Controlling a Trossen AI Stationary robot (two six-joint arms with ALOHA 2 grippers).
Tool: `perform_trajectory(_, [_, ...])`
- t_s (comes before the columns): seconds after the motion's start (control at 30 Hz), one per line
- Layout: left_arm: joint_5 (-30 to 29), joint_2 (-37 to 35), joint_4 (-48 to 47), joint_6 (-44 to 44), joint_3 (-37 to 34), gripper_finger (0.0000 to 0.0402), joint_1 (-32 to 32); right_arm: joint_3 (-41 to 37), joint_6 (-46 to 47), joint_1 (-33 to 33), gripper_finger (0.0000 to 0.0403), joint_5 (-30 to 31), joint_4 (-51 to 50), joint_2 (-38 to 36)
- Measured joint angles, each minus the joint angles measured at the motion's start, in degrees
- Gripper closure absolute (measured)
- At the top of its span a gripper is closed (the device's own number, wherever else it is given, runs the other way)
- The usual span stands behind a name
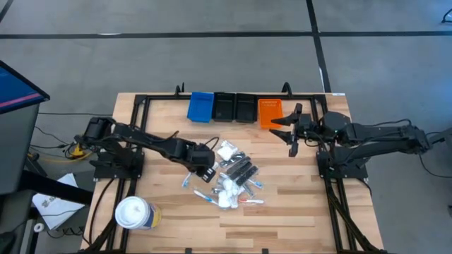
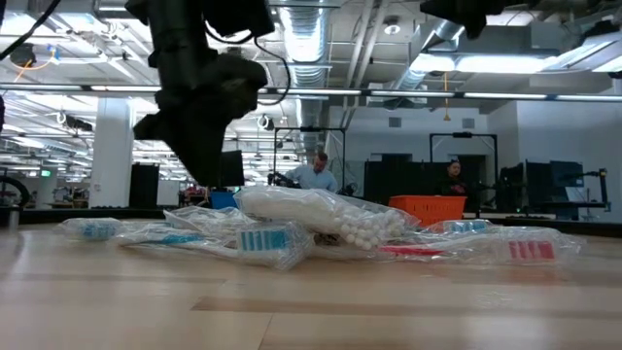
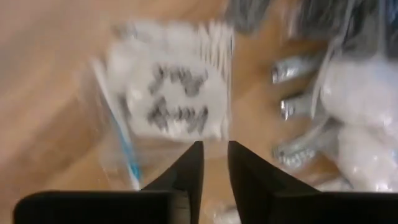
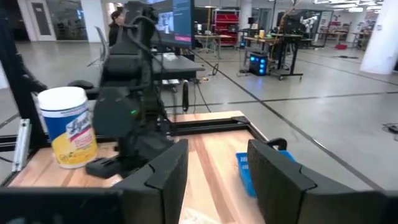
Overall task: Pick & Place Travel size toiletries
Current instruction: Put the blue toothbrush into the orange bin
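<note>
Left end effector [image 1: 205, 171] fingers narrowly apart, empty, at toiletries pile [image 1: 233, 180] edge; sachet [image 3: 177, 93] just ahead. Bare tabletop [image 1: 296, 204] only on the side away from the pile. Right end effector [image 1: 292, 130] part open, empty, well clear of pile.

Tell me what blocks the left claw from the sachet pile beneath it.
Nothing visible does. The left claw hangs directly over the pile of travel size toiletries, jaws slightly parted, with a clear sachet right under its tips. The right claw waits by the orange bin.
</note>
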Motion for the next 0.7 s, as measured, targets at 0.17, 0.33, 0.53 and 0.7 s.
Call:
perform_trajectory(0.17, [-0.2, -0.4, -4.5, -1.2, 0.0, 0.0395, 0.3, 0.0, 0.0, -1.9, 0.0244, 0.0, -0.4, 0.0])
perform_trajectory(0.33, [-5.9, -1.5, -5.2, -1.9, 0.0, 0.04, 3.0, 0.0, 0.0, -2.9, 0.0244, 0.0, -0.3, 0.0])
perform_trajectory(0.53, [-1.7, 3.2, -4.2, -0.3, -0.6, 0.0401, 6.3, 0.0, 0.0, -3.2, 0.0244, 0.0, -0.2, 0.0])
perform_trajectory(0.7, [2.2, 6.0, 0.9, 4.1, -0.6, 0.0401, 8.9, 0.0, 0.3, -3.2, 0.0244, 0.0, -0.2, 0.0])
